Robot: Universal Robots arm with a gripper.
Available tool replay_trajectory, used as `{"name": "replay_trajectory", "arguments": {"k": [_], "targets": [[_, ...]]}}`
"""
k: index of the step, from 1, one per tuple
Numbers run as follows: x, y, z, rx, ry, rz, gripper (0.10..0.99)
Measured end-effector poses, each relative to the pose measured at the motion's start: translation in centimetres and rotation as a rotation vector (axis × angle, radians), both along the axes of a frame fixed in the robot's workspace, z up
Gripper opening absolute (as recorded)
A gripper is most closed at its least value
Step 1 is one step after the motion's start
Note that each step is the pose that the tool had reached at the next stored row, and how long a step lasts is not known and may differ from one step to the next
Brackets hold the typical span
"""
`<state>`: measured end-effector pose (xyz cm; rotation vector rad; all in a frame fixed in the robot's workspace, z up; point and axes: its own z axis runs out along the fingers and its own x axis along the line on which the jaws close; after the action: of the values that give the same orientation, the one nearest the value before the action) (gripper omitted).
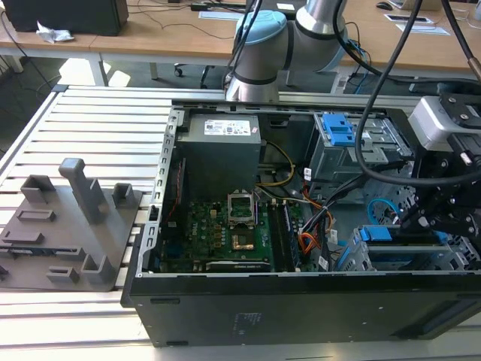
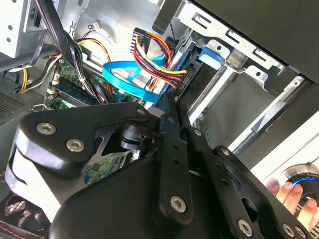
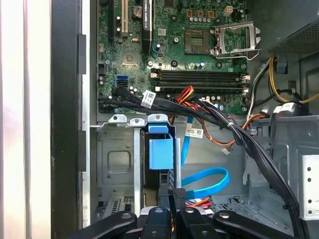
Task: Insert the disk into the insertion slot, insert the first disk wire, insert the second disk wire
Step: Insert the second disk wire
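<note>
Disk first: the flat, box-shaped hard drive in its bright blue plastic frame [image 3: 160, 149] sits inside the silver-grey metal cage with little holes [image 3: 117, 164]. The slot looks filled, and the blue end shows at the cage's edge. I think the disk is hard and a bit heavy and would break if bumped, so the blue frame is the safe place to hold it. The black metal pincer [image 3: 175, 195] is just beside the cage, with its fingers squeezed together. The thin blue flat wire [image 3: 207, 181] runs right up to the tips, so the pincer seems to be pinching the plug on that wire, though I cannot see the plug well. The wire looks light and floppy, but its plug should be small and stiff, so the plug is the place to grip, not the ribbon. A bunch of red, yellow and black wires [image 2: 154, 52] hangs close to the cage too. Thick black cables [image 3: 234, 134] cross just past the cage, between it and the green circuit board [image 3: 199, 55]. The cage has thin metal edges that could scrape or catch a wire. The black case wall [image 3: 67, 124] stands right against one side of the cage, so room there is tight. The most open spot is the bare grey metal beside the cage, where the blue wire loops.
</note>
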<state>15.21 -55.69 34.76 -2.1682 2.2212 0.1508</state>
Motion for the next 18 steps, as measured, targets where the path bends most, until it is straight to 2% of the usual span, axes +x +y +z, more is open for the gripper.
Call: {"name": "replay_trajectory", "arguments": {"k": [7, 18], "targets": [[0.05, -0.03, 0.17, 0.0, 0.0, 0.0, 0.161], [0.06, -0.3, -0.02, 0.0, 0.001, -0.015, 0.161]]}}
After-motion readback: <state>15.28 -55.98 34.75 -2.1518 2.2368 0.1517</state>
